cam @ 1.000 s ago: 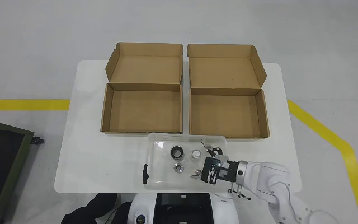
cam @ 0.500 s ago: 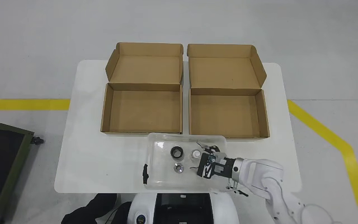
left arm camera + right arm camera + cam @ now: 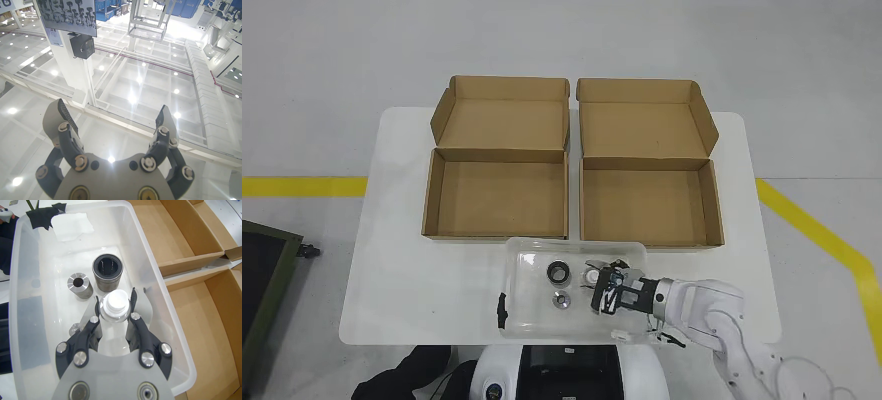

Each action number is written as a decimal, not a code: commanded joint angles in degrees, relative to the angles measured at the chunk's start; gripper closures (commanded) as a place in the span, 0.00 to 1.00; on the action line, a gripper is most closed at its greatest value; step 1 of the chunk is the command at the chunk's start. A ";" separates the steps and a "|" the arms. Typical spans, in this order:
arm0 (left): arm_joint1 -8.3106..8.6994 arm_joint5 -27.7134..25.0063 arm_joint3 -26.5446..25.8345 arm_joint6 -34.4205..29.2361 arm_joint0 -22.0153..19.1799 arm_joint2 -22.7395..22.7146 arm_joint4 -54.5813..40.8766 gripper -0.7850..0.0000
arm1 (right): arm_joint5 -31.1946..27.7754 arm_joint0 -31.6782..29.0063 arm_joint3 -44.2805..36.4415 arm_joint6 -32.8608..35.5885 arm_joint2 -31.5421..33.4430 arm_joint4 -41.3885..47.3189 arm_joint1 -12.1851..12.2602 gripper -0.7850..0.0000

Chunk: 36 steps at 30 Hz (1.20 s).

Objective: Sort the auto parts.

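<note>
On the counter (image 3: 402, 250): two cardboard boxes (image 3: 497, 200) (image 3: 647, 205), then the clear bin (image 3: 517, 300) just in front. Inside it the right tool (image 3: 114, 304) is clamped on the white-capped part (image 3: 115, 302), half hiding a small metal bit (image 3: 73, 328). The left tool (image 3: 112, 115) is spread wide, aimed at the ceiling.

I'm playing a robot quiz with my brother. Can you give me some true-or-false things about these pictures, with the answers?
1. The right gripper has its fingers on either side of the white part. True.
2. The left gripper is holding a metal part. False: it is open, holds nothing and points up at the ceiling.
3. The dark bearing stands upright in the clear bin. True.
4. Some parts already lie in the cardboard boxes. False: the parts seen are all in the clear bin.
5. The small metal cylinder has a hole in its top. True.
</note>
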 commanded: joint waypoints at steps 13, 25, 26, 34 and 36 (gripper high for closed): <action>0.00 0.00 0.00 0.00 0.00 0.00 0.00 0.00 | -3.87 -3.00 -9.29 0.61 6.68 9.30 1.42 1.00; 0.00 0.00 0.00 0.00 0.00 0.00 0.00 0.00 | -2.59 -1.67 -8.72 -10.09 9.10 24.93 1.54 1.00; 0.00 0.00 0.00 0.00 0.00 0.00 0.00 0.00 | -2.14 -1.09 -8.59 -11.03 9.09 26.00 1.48 1.00; 0.00 0.00 0.00 0.00 0.00 0.00 0.00 0.00 | 2.92 3.35 -7.85 -17.34 9.12 31.84 0.95 1.00; 0.00 0.00 0.00 0.00 0.00 0.00 0.00 0.00 | 3.81 4.27 -7.88 -19.32 8.93 33.10 0.78 1.00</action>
